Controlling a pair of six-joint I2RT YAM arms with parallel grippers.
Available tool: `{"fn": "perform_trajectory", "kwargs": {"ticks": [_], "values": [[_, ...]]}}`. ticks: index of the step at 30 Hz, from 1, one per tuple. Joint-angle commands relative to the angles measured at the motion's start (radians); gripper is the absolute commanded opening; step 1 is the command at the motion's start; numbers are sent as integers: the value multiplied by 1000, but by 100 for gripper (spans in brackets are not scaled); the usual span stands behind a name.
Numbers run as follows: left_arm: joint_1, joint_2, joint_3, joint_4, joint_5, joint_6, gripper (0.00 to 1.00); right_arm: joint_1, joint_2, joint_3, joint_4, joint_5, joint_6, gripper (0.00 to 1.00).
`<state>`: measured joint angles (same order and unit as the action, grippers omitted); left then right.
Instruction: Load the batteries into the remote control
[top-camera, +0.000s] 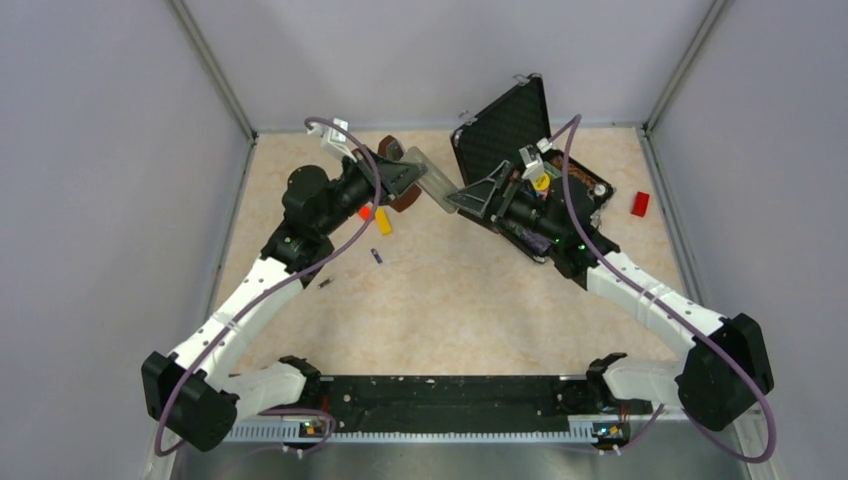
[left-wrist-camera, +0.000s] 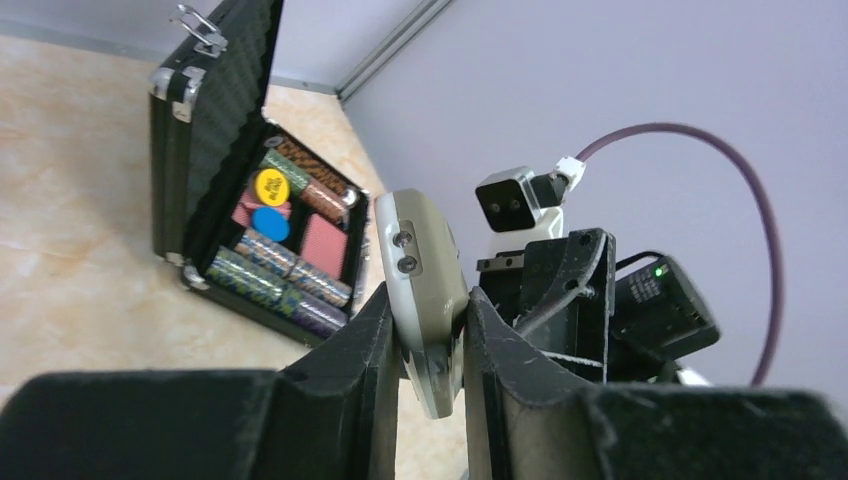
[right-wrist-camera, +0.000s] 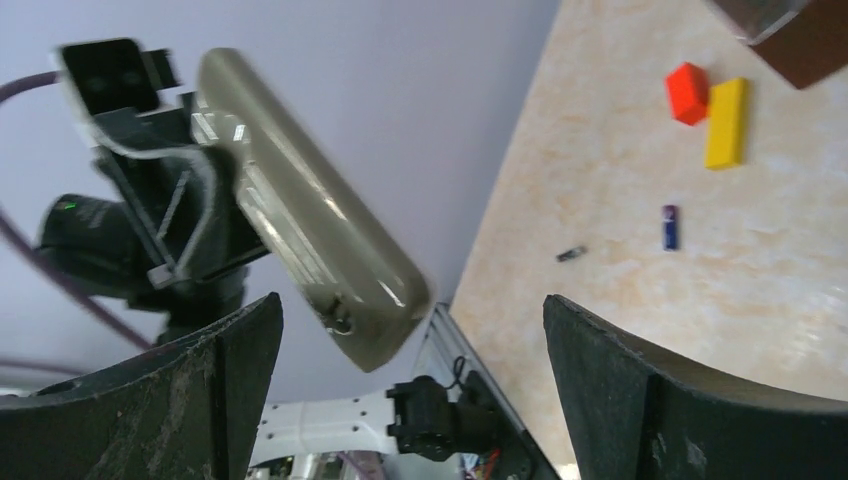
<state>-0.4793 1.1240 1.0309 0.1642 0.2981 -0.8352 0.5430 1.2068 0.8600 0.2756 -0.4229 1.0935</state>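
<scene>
Remote control (top-camera: 432, 182) clamped by left gripper (top-camera: 405, 180), long axis running straight out past fingertips toward right gripper (top-camera: 468, 196), whose fingers are spread wide, holding nothing. Blue battery (right-wrist-camera: 669, 227), grey battery (right-wrist-camera: 571, 254) on table (top-camera: 470, 300) nearside of left gripper, seen only from top and right wrist.

Lab test cell: plain grey panel walls (top-camera: 100, 150), aluminium frame posts (top-camera: 212, 68) (corner-mounted), marble-look tabletop (top-camera: 460, 300).

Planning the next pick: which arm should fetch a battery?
Right, probably: the right gripper is open and empty, while the left gripper is shut on the remote. Both batteries lie loose on the table.
</scene>
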Motion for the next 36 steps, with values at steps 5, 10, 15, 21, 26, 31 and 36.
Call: {"fn": "perform_trajectory", "kwargs": {"ticks": [5,10,15,21,26,31,36], "values": [[0,-19,-46,265,41,-283,0,-3,-21,-13,416,-99,171,94],[0,-2,-64,331,69,-352,0,-3,30,1,503,-129,244,62],[1,0,-71,338,79,-363,4,-2,51,-21,561,-127,294,24],[-2,-7,-89,320,58,-370,59,-2,58,-19,556,-149,287,11],[-1,-1,-87,300,33,-371,63,-1,68,-31,569,-170,296,11],[-2,10,-80,292,6,-366,47,1,70,-48,572,-163,307,11],[-5,40,-74,287,36,-370,44,5,80,-37,552,-166,307,15]]}}
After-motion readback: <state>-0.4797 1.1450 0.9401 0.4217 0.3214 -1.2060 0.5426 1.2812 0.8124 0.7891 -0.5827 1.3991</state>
